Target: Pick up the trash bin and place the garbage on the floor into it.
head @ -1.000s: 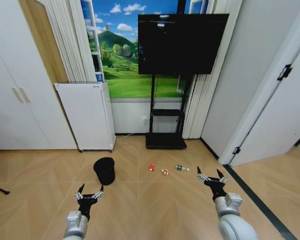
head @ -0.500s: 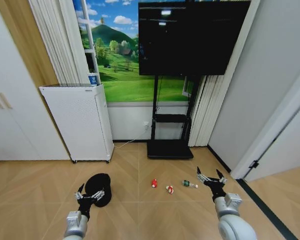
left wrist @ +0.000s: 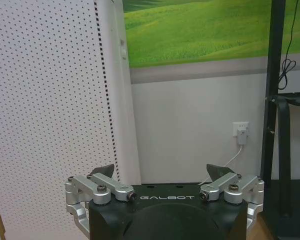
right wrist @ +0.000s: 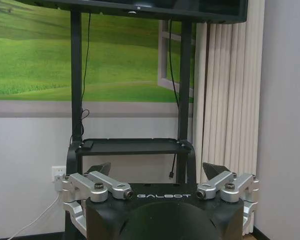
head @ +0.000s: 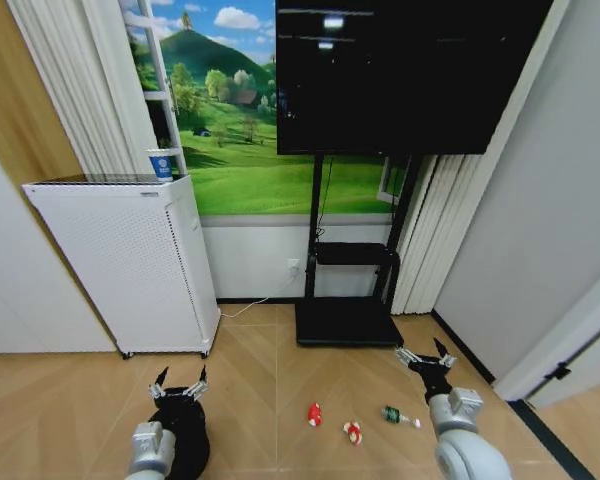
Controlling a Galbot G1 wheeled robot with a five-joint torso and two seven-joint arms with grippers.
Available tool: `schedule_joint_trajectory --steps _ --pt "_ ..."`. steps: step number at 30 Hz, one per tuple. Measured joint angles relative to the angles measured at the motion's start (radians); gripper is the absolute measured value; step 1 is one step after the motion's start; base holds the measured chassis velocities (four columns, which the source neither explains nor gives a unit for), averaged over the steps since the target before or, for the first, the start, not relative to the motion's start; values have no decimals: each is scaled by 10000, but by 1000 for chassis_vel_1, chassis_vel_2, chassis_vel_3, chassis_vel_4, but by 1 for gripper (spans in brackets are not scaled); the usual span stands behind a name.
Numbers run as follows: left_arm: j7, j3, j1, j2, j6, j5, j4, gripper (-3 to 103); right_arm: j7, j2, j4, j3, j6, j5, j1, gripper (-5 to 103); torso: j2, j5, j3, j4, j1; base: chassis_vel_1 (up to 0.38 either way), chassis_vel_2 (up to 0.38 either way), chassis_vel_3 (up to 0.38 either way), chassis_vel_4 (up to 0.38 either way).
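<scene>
The black trash bin [head: 194, 446] stands on the herringbone floor [head: 260, 400] at the bottom left of the head view, partly hidden behind my left arm. My left gripper [head: 177, 384] hangs open just above and in front of the bin, holding nothing; the left wrist view shows the same gripper [left wrist: 161, 172] with its jaws spread. Three pieces of garbage lie in a row on the floor: a red piece [head: 314, 413], a red-and-white piece [head: 352, 432] and a green bottle [head: 398, 415]. My right gripper [head: 427, 358] is open above the bottle, and the right wrist view shows that gripper [right wrist: 157, 170] empty too.
A tall white perforated appliance [head: 130, 260] stands against the wall at the left, close ahead of the left gripper [left wrist: 50, 100]. A black TV stand [head: 345, 320] with a shelf [right wrist: 132, 146] is ahead at centre. Curtains and a grey wall close the right side.
The camera has moved closer to the wall: the appliance and TV stand look larger, and the bin and litter sit lower in the picture. Both grippers keep the same open pose.
</scene>
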Motion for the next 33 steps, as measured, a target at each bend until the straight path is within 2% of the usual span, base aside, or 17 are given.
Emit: schedule_joint_trajectory --steps 8,33 --pt "-32 -4 33 -12 21 4 38 100 -17 69 1 9 16 -30 -97 100 -226 -5 -140 -2 -113 -16 14 -6 -7" --pt "-51 -222 131 -88 -34 -90 94 100 -67 183 -58 10 128 -305 -184 100 -1426 -3 -827 -1 -610 12 -12 -7 9"
